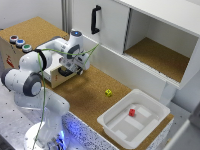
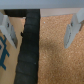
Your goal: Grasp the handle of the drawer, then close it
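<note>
In the exterior view I had the hand (image 1: 75, 64) hovering over the open drawer (image 1: 59, 75), which stuck out of the small brown box (image 1: 12, 52) at that view's left side of the table (image 1: 90, 92). The approach was done; nothing was gripped.

In the wrist view the fingers (image 2: 75, 29) stood apart, empty, with a dark bar (image 2: 29, 50), probably the handle, off-centre between them. Next I needed only to pinch.

The cork-topped table (image 1: 90, 95) carries a brown wooden box (image 1: 11, 52), yellow cube (image 1: 108, 92), and white tub (image 1: 120, 127).
</note>
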Tool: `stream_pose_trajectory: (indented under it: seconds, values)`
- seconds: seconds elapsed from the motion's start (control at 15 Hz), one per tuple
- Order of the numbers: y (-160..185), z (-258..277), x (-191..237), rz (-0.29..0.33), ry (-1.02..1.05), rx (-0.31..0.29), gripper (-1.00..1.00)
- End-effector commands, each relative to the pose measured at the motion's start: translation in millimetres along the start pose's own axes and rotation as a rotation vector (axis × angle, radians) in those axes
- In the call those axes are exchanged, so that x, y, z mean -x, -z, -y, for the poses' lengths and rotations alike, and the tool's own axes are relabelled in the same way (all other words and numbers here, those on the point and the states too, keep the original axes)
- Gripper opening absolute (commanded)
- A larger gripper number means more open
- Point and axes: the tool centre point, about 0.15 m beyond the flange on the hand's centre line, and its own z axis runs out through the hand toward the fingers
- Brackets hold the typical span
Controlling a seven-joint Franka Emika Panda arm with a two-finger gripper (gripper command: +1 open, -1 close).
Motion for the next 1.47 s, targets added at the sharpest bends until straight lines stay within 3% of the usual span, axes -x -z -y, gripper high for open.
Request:
stream_pose_trajectory:
  seconds: [0.0,0.6,1.4]
  values:
    - [-16,20,-6,-0.014,-0.046,0.025,-1.00]
    - [-30,45,-8,0.046,0.018,0.003,-1.00]
    - [-31,94,-4,0.044,0.110,0.001,-1.00]
